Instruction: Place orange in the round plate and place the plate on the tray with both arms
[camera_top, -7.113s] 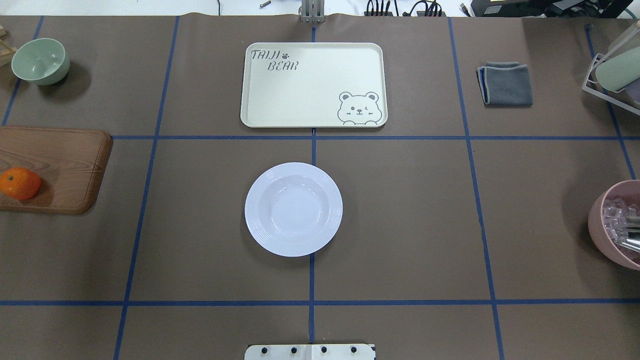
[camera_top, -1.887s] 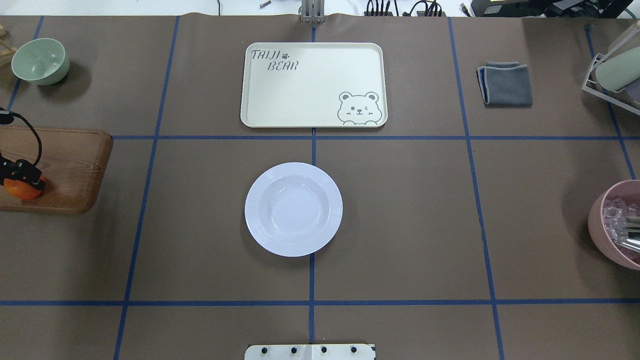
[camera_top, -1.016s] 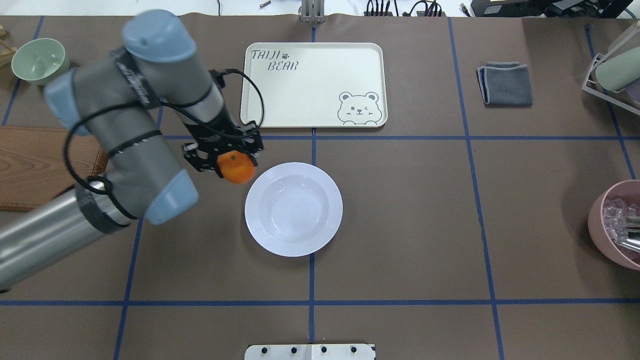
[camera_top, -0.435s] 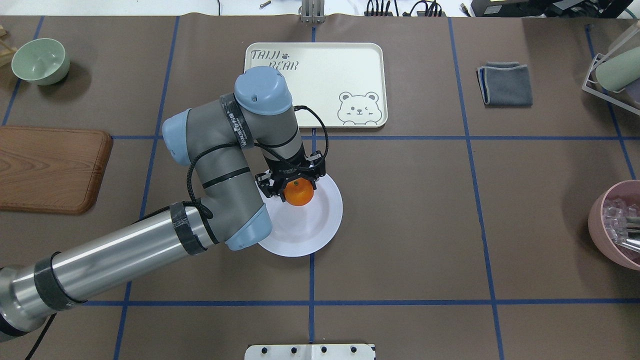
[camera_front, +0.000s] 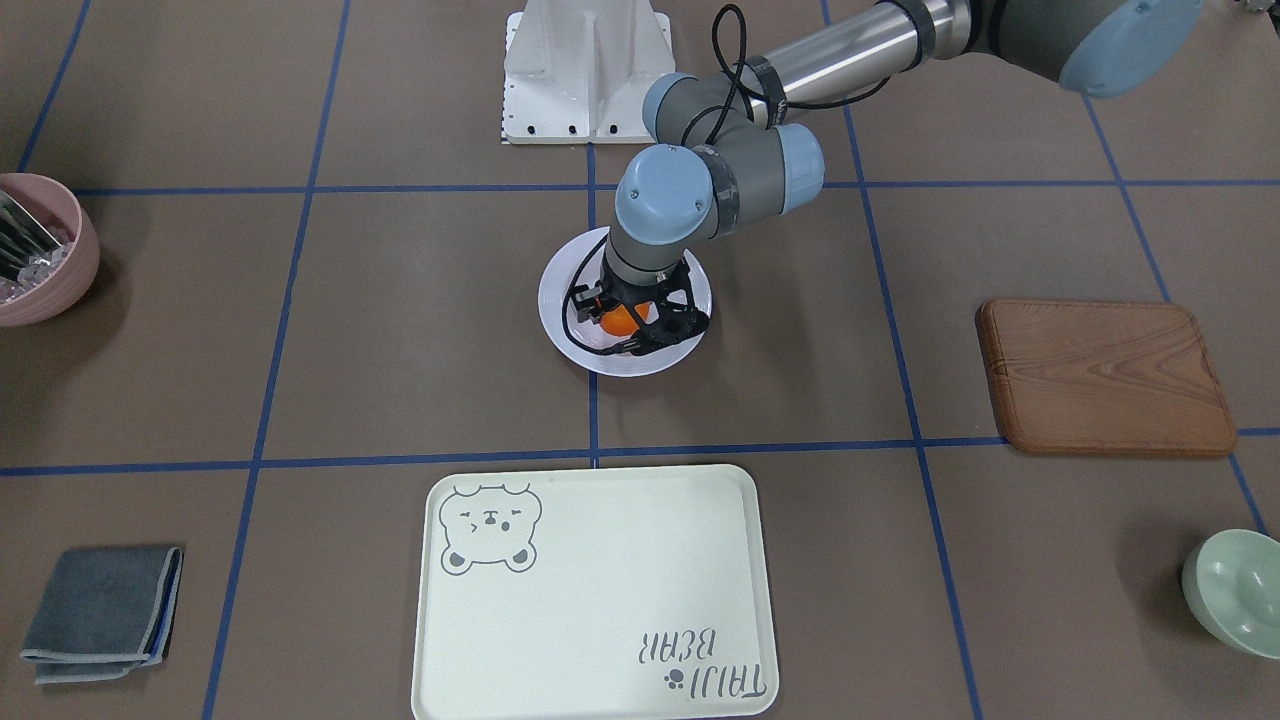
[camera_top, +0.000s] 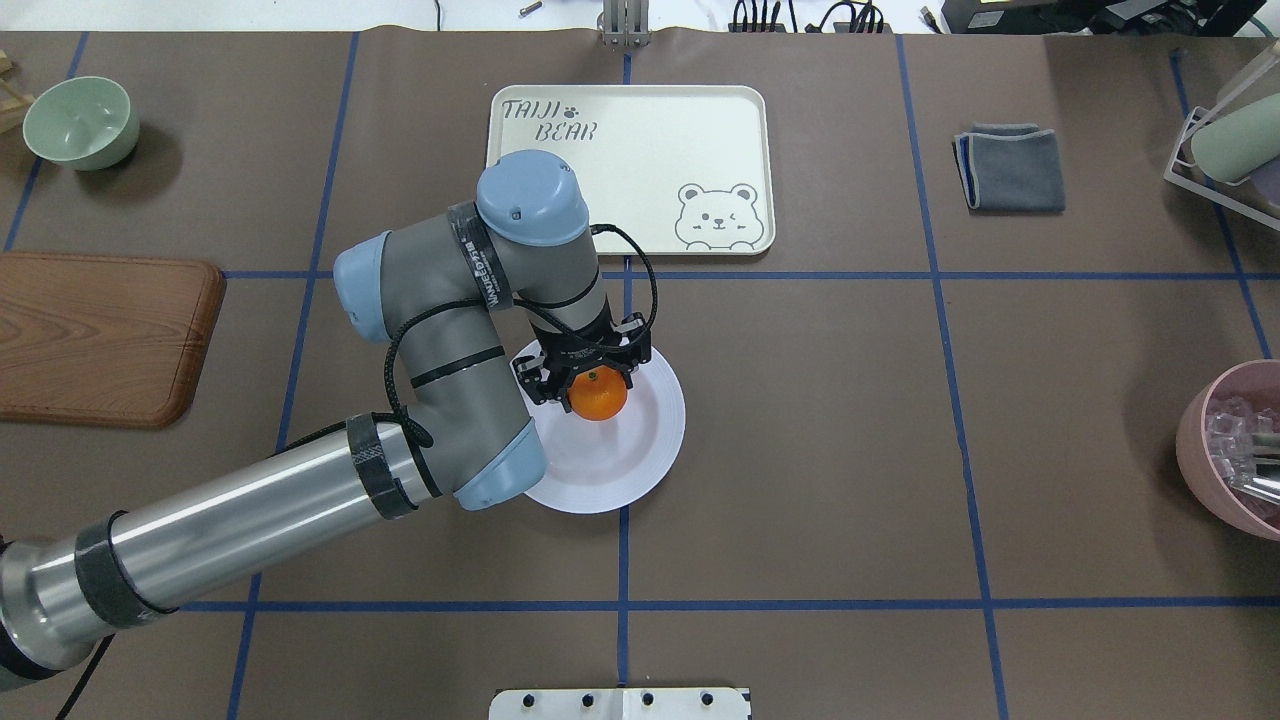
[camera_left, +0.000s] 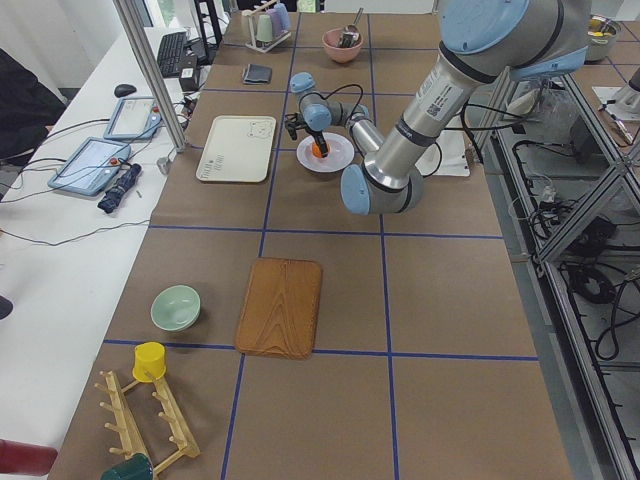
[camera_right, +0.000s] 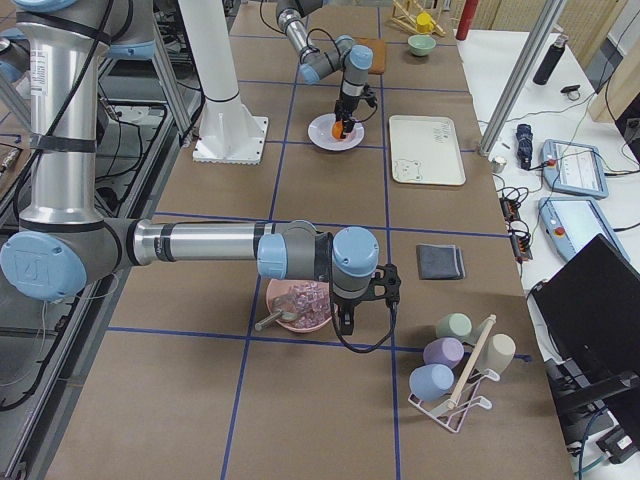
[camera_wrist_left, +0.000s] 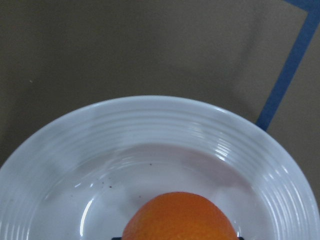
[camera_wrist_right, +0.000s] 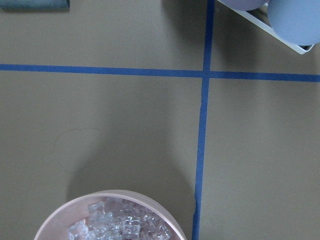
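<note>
A: Now, how is the worktop (camera_top: 800, 450) laid out, and why?
B: The tray (camera_top: 640, 170) is set at the middle of the edge opposite the robot. The round plate (camera_top: 655, 445) is placed at the centre, a short way nearer the robot. That short gap is judged to suit a carry by both arms.
A: And the left arm (camera_top: 300, 500)?
B: It is extended from the corner at the robot's left and bent down over the plate, so that the wrist is held upright above the sunken centre.
A: What is held by the left end effector (camera_top: 590, 374)?
B: The orange (camera_top: 600, 398) is clamped between its fingers, which are closed only as far as the fruit allows. The fruit is held low over the plate's well, toward the tray side. Whether the plate is touched cannot be told. A release this low is thought to be meant to stop rolling.
A: And the right end effector (camera_right: 366, 305)?
B: It is positioned above the pink bowl (camera_top: 1190, 430) at the right edge, well apart from the plate. It is fully opened.
</note>
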